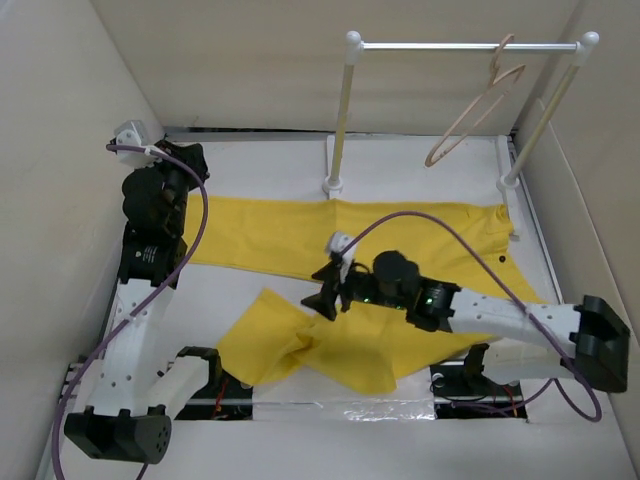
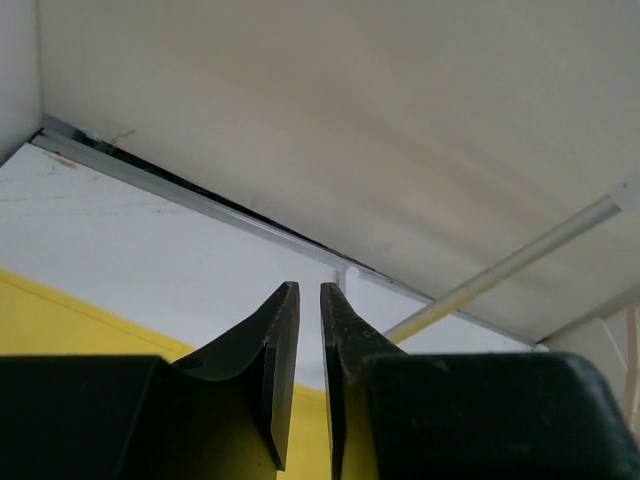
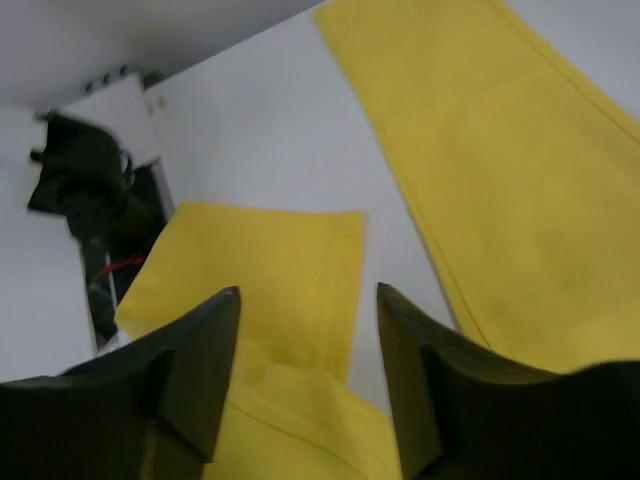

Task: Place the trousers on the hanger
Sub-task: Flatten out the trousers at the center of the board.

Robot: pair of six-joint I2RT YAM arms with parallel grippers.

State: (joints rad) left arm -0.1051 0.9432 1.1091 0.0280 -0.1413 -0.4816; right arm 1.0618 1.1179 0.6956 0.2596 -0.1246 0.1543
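Note:
The yellow trousers [image 1: 400,225] lie flat on the white table. One leg stretches left along the back, and the other is folded toward the front left [image 1: 290,340]. The beige hanger [image 1: 470,110] hangs by its hook from the rail at the back right, with nothing on it. My right gripper [image 1: 325,295] hovers open high above the folded leg [image 3: 270,260], fingers apart and empty [image 3: 308,290]. My left gripper [image 1: 190,160] is at the back left beyond the trousers' edge [image 2: 60,330]. Its jaws are almost together and hold nothing [image 2: 309,288].
A white rail [image 1: 450,45] on two posts [image 1: 338,130] stands at the back, its feet beside the trousers' waist. Beige walls [image 1: 60,150] close in the left, back and right. Purple cables [image 1: 200,230] loop over both arms. The arm bases sit at the front edge.

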